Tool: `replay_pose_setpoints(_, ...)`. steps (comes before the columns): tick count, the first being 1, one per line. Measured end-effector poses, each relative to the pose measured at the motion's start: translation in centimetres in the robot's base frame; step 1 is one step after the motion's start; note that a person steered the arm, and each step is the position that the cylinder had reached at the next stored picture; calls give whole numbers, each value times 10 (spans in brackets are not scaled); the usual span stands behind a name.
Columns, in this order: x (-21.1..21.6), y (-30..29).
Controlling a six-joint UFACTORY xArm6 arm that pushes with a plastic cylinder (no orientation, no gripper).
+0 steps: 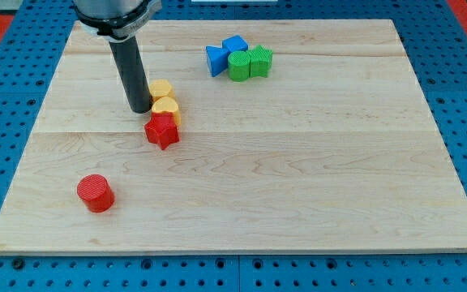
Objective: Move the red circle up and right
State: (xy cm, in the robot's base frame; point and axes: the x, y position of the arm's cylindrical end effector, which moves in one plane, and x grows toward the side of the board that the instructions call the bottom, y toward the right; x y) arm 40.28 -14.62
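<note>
Item one, the bench point(314, 178): a pale wooden board lying on a blue pegboard surround point(6, 73); I place everything else relative to the red star block point(161, 130), which sits in the bench's left half, a little above mid-height. Item two, my tip point(139, 109): the lower end of the straight dark rod, resting just up and to the view's left of the red star, close beside it but with a sliver of board between, and touching or nearly touching the lower yellow block. Item three, the hand: this arm carries none, only the rod, so nothing is held or clamped. Item four, two yellow blocks, shapes not clear to me: the lower one point(166, 108) directly above the red star and in contact with it, the upper one point(161, 88) stacked behind that in the view, further toward the top. Item five, the red circle point(96, 193), a short cylinder: well down and to the view's left of the red star, standing alone near the bench's lower left corner, apart from my tip and every other block. Item six, a tight cluster up and to the view's right of the red star, well apart from it: a blue block point(216, 59) at the left, a second blue block point(234, 44) behind, a green block point(239, 66) in front, and another green block point(260, 61) at the right, all pressed together
</note>
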Motion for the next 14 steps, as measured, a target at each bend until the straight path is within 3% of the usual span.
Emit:
replay_pose_setpoints(3,175,-82)
replay_pose_setpoints(4,216,-31)
replay_pose_setpoints(6,178,-26)
replay_pose_setpoints(7,136,-23)
replay_pose_setpoints(9,88,-43)
replay_pose_setpoints(10,69,-86)
replay_pose_setpoints(14,32,-64)
